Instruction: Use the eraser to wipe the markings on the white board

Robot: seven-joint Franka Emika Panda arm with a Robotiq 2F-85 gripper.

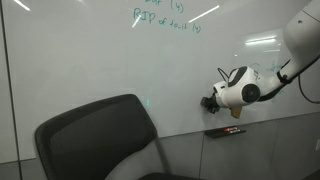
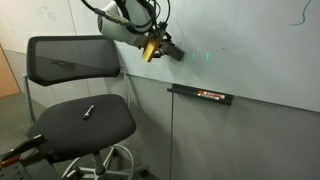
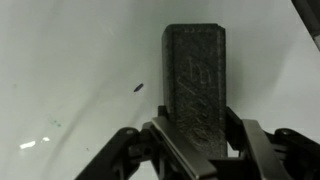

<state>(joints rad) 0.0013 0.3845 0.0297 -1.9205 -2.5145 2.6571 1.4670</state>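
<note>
Filling the wall from side to side, the white board point(image 1: 70, 60) is glossy and throws back strips of ceiling light; below its dark lower edge the wall is plain grey. At the left in both exterior views a black mesh-backed chair point(image 1: 95, 135) stands close in front of the board, with a small silver marker point(image 2: 89, 111) lying on its seat. The markings point(image 1: 165, 15) are thin teal handwriting high on the board, up and to the left of the claw point(image 1: 210, 102) and well apart from it. In an exterior view a few faint green marks point(image 2: 205, 55) lie just to the right of the claw's tip. In the wrist view the claw's two fingers are closed against the sides of a dark grey eraser point(image 3: 195, 70), which sticks out ahead of them toward the board. A small dark stroke point(image 3: 138, 88) sits on the white just left of it. Whether the eraser touches the board I cannot tell. Below the claw and a little to its right, a narrow dark ledge point(image 2: 200, 94) juts out near the board's lower edge, near the claw but apart from it. In an exterior view the white arm point(image 1: 300, 40) comes in from the right. Between the chair back and the claw lies an open stretch of board.
</note>
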